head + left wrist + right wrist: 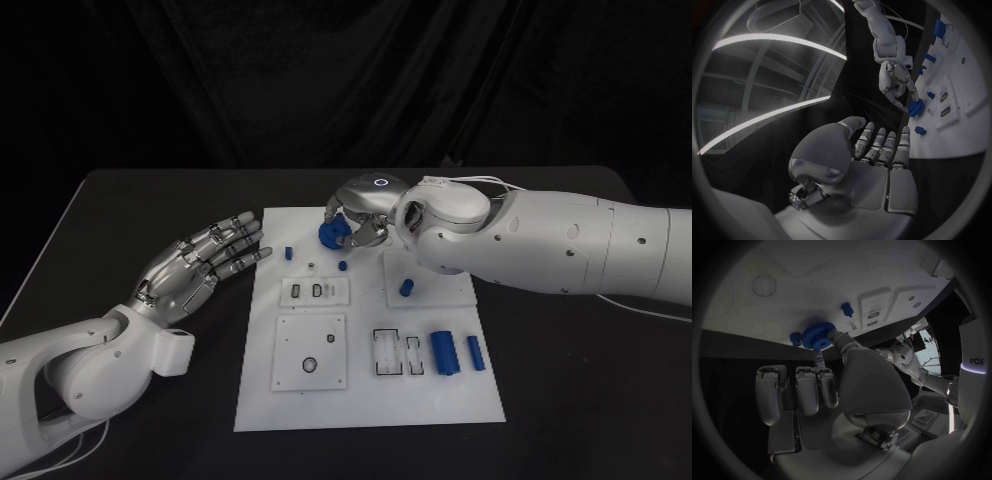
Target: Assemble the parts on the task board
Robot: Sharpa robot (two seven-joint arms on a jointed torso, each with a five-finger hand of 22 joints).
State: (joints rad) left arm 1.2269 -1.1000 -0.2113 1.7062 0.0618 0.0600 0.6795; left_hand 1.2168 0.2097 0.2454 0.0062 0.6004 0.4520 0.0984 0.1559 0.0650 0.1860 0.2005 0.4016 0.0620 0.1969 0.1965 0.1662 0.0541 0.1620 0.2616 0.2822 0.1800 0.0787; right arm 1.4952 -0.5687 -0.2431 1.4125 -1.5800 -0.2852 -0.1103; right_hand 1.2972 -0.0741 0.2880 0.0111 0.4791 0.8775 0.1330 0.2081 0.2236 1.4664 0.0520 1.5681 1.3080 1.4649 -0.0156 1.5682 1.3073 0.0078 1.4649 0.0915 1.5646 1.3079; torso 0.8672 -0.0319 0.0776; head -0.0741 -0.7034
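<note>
On the near right of the white board two blue cylinders lay side by side. Left of the board, the left robot hand hovered above the black counter, fingers spread, grasping nothing. At the board's far edge, the right robot hand pinched a blue gear above small blue pegs.

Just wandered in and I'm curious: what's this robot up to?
It is fitting small blue parts onto a white board. Its right hand holds a blue gear over the board's far end. The left hand hovers open beside the board, holding nothing. Two blue cylinders lie on the board.
</note>
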